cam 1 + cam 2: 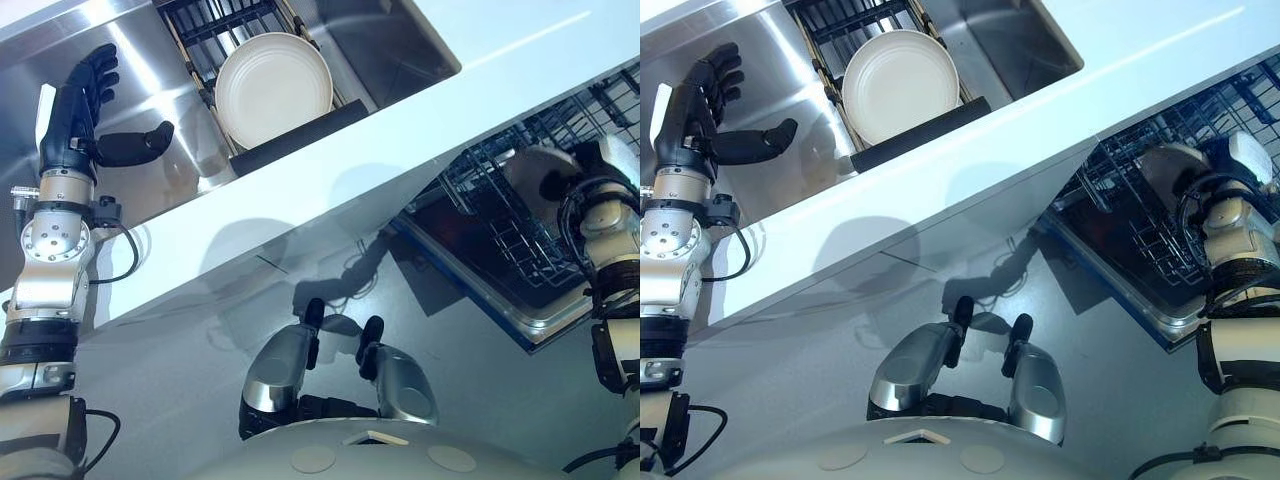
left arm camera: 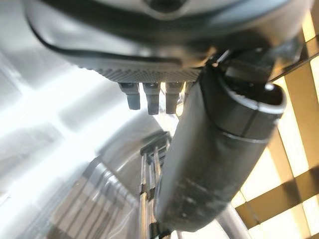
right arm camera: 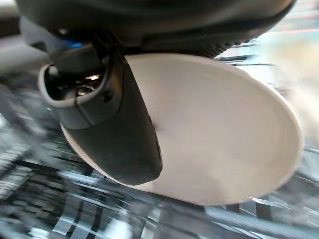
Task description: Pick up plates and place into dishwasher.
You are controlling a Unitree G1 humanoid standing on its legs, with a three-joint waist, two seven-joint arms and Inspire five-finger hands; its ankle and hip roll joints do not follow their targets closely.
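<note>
Right hand (image 3: 107, 134): thumb pressed across white plate (image 3: 219, 134), gripping it over the dishwasher rack (image 1: 500, 215) below the counter's front edge | left hand (image 1: 85, 110): fingers straight, thumb spread wide, holding nothing, over the steel sink (image 1: 160, 120) | second plate (image 1: 273, 88): lying in the sink rack (image 1: 215, 30), near the counter (image 1: 400, 140) edge

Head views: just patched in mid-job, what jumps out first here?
A white plate lies on the dark rack in the steel sink, with the left hand open just beside it, fingers spread and touching nothing. Down at the right, the right hand pinches a second white plate over the wire dishwasher rack, which is pulled out below the white counter.
</note>
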